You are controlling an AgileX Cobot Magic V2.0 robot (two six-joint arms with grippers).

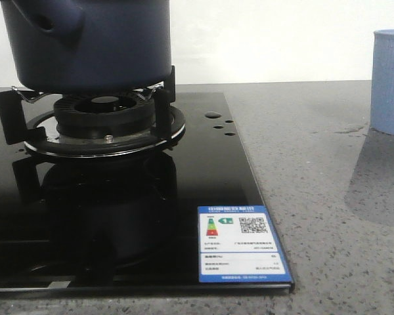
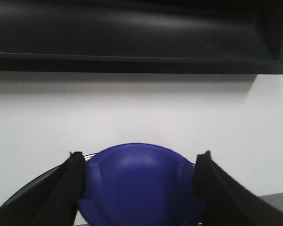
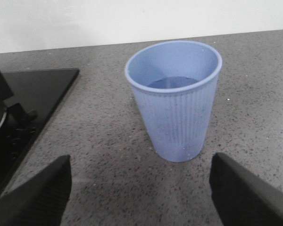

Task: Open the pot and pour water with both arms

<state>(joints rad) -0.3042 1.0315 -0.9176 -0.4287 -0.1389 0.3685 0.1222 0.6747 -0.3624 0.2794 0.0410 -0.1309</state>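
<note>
Front view: the pot (image 1: 95,42) is seen at the upper left as a large dark navy-blue round vessel with matte straight sides, a rounded base edge and a stubby side handle pierced by a hole. It is seated on the black trivet (image 1: 85,108) over the burner (image 1: 104,113) of a glossy black glass hob (image 1: 118,216), whose front corner carries an energy label (image 1: 241,244). Further right, on the grey speckled countertop (image 1: 315,197), a pale blue ribbed cup (image 1: 389,82) is cut by the frame edge.

In the left wrist view, a rounded blue knob-like part (image 2: 140,186) is clasped between the fingers of the left gripper (image 2: 139,181); whether it belongs to the pot's lid cannot be told.

In the right wrist view, the right gripper (image 3: 141,188) is held wide apart and empty, with the cup (image 3: 174,99) standing upright just beyond its fingertips and the pot out of sight.
</note>
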